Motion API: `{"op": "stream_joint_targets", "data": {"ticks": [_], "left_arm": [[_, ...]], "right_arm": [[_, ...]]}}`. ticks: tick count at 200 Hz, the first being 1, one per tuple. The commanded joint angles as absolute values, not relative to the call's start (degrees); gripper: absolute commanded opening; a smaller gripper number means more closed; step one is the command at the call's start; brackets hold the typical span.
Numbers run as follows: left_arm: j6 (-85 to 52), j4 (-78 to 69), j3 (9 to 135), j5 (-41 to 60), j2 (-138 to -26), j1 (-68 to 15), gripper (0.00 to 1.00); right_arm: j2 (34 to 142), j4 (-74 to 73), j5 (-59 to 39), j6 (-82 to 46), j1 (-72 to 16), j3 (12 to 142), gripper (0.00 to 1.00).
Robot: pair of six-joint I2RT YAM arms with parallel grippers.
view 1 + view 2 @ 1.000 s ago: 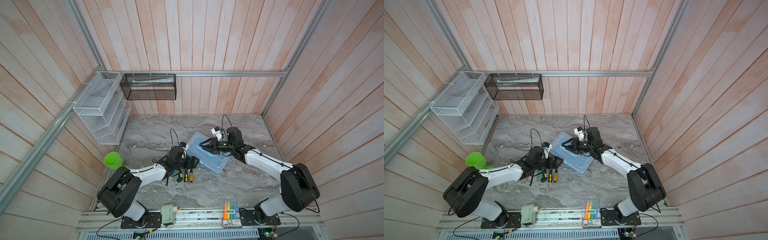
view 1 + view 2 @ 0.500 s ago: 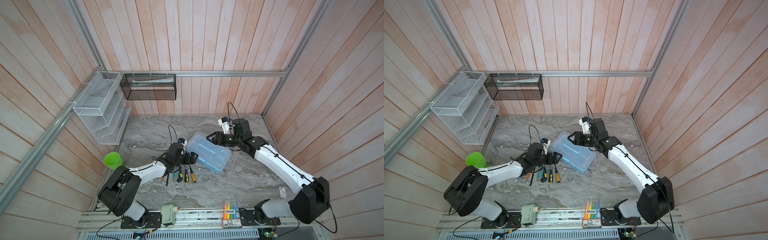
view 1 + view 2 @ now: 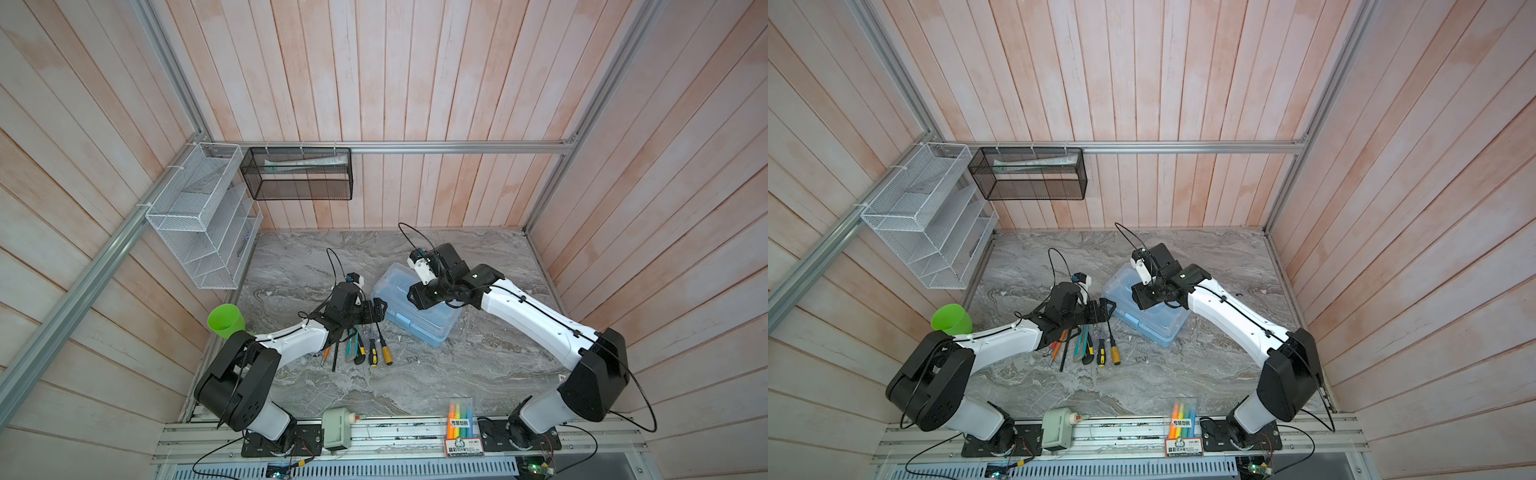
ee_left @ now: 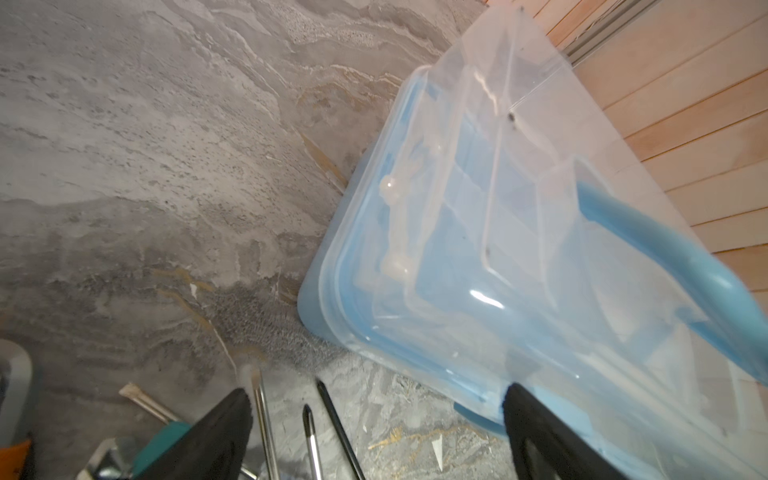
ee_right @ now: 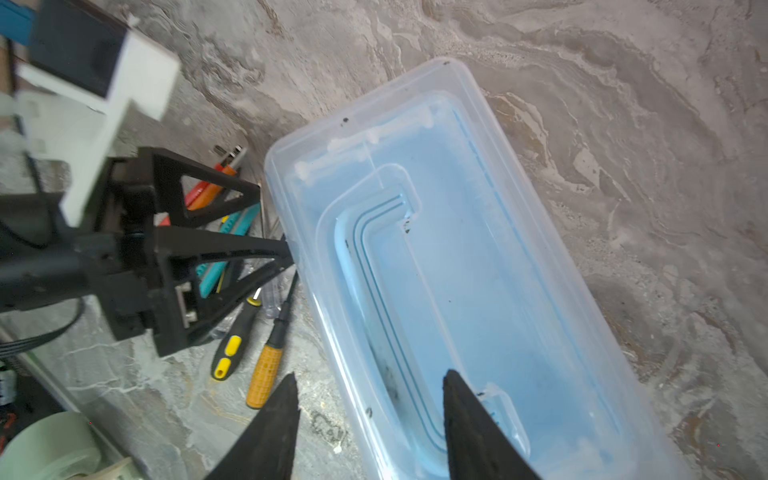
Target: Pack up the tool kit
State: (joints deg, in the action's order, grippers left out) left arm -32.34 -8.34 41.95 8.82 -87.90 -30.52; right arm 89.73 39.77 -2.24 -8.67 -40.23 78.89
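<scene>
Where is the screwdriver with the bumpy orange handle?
In both top views the orange-handled screwdriver lies on the marble table, rightmost in the row of tools, just left of the blue case.

Chinese print on the highlighter pack (image 3: 460, 432) label at the front rail, too small to read; nothing else lettered

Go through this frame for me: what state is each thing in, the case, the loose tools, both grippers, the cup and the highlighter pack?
Tool case: lid closed, flat on the table.
Loose tools: unpacked, lying in a row beside the case.
Left gripper: open, empty, at the case's end.
Right gripper: open, empty, above the lid.
Green cup: tilted at the table's left edge.
Highlighter pack: at the front rail.
</scene>
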Motion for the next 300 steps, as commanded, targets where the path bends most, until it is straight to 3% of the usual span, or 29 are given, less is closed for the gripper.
{"op": "stream_joint_targets", "data": {"ticks": [1,75,149,242,300], "left_arm": [[-32.52,-9.27,43.49,7.78,-88.11,-30.32,0.96],[-34.23,-13.15,42.24,7.98,-89.09,-30.01,0.96],[-32.68,-13.07,44.47,8.82,-91.05,-29.79,0.96],[-30.03,-13.67,50.94,10.72,-96.80,-29.71,0.96],[-29.53,-13.89,56.10,14.57,-100.92,-29.71,0.96]], "right_arm": [[91.41,43.54,3.99,-4.72,-41.80,82.04,0.52],[96.29,43.74,9.90,-4.04,-43.90,82.82,0.46],[99.66,45.15,19.15,-6.21,-44.12,84.86,0.31],[96.17,46.17,15.38,-13.68,-43.86,82.61,0.19],[94.63,51.32,19.15,-23.55,-43.77,81.44,0.09]]}}
